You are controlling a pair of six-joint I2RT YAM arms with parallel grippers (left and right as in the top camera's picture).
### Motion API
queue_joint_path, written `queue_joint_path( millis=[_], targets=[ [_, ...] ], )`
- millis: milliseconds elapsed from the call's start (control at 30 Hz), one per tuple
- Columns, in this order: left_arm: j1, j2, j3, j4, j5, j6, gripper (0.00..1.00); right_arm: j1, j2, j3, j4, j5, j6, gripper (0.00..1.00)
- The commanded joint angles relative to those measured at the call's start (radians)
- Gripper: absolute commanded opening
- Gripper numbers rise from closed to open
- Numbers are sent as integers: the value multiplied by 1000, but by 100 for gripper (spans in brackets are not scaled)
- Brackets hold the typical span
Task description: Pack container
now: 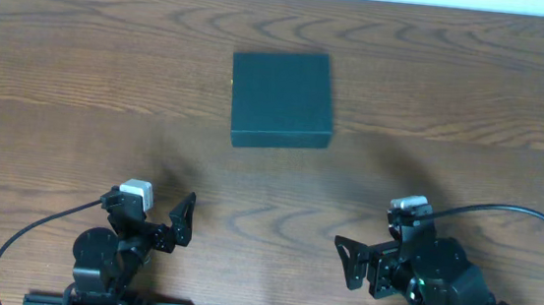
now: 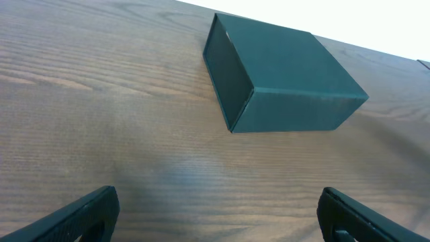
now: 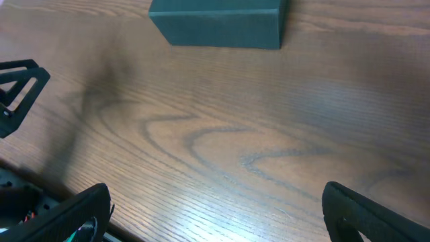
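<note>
One container [image 1: 283, 99], dark teal and matte, flat on the wood-grain tabletop [image 1: 81, 77], toward the far side and about midway across, turned slightly off square with the tabletop's edges. Closed on every face in view, top smooth and level. Well apart from both arms, ahead of them and between their lines.

Left tool [image 2: 222, 218] low near the front edge, left of centre, aimed toward the container. Jaws spread wide, dark fingers [image 2: 87, 215] at the two bottom corners of the left wrist view, only bare wood in the gap. Container [image 2: 295, 74] in the upper part of that view, two side faces and the top showing, one corner toward the camera.

Right tool [image 3: 215, 215] also low near the front edge, right of centre. Jaws wide apart too, fingers [image 3: 366, 212] at the bottom corners of the right wrist view, gripping nothing. Container [image 3: 218, 23] at the top of that view, cut by the frame. At the left edge there, one finger of the left arm [image 3: 40, 75], a dark open triangle.

White-topped camera [image 1: 137, 193] on each wrist in the overhead view.
</note>
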Motion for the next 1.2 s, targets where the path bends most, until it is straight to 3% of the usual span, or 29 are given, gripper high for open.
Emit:
queue_joint_path(
  millis=[0,767,900,1000,1167],
  targets=[
    [2,-3,-22,0,14,-1,95,-2,-1,0,0,0,11,99],
    [2,-3,-22,0,14,-1,95,-2,-1,0,0,0,10,99],
    [2,-3,-22,0,14,-1,95,-6,-13,-21,10,154,-129,99],
    [2,-3,-22,0,14,-1,95,-37,-93,-156,139,218,-258,99],
    [2,-3,-22,0,14,-1,95,-68,-256,-369,270,224,-357,99]
  ],
)
